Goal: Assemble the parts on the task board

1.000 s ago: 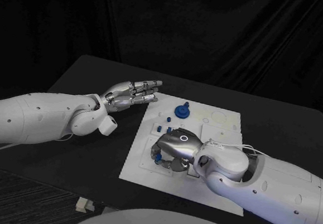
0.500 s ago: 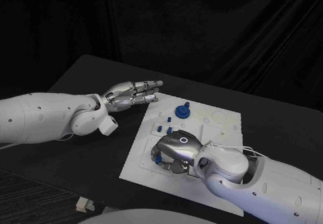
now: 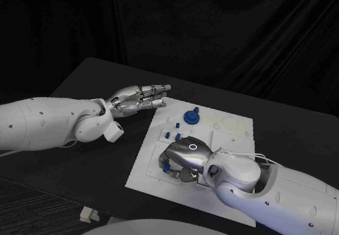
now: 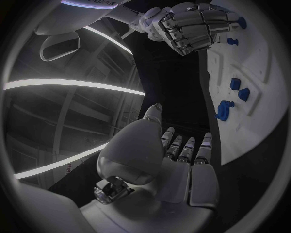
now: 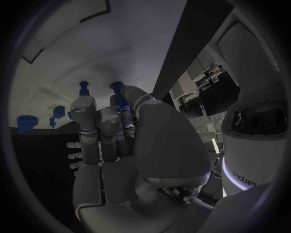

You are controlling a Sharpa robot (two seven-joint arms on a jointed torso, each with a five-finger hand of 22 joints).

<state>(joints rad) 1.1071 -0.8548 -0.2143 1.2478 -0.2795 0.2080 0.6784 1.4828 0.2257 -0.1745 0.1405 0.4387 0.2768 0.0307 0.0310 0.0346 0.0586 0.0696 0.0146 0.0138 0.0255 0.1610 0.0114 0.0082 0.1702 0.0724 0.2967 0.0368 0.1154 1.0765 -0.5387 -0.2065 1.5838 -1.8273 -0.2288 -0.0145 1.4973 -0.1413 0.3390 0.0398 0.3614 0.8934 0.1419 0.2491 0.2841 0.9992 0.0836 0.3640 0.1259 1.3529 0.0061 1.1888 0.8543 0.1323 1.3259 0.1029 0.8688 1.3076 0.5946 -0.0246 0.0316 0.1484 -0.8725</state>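
Board: white plate (image 3: 219,130) in the middle of the black table (image 3: 303,136), flat and stiff; it need not be lifted.
Parts: small blue pieces, probably light, hard plastic, a bit slick; best pinched by the sides between fingertips.
Knob: one round blue knob (image 3: 190,117) with a stem stands near the board's far edge.
Pegs: about three small blue pegs (image 3: 173,134) sit near the board's left edge, between knob and right hand.
Count: the left wrist view shows seven blue pieces in all; any under the right hand I cannot tell.
Right hand: (image 3: 182,159) curled down on the board's near-left part, a blue peg (image 5: 118,93) at its fingertips; whether it is pinched I cannot tell.
Left hand: (image 3: 138,99) fingers straight and apart, holding nothing, over the table just beside the board's far-left corner.
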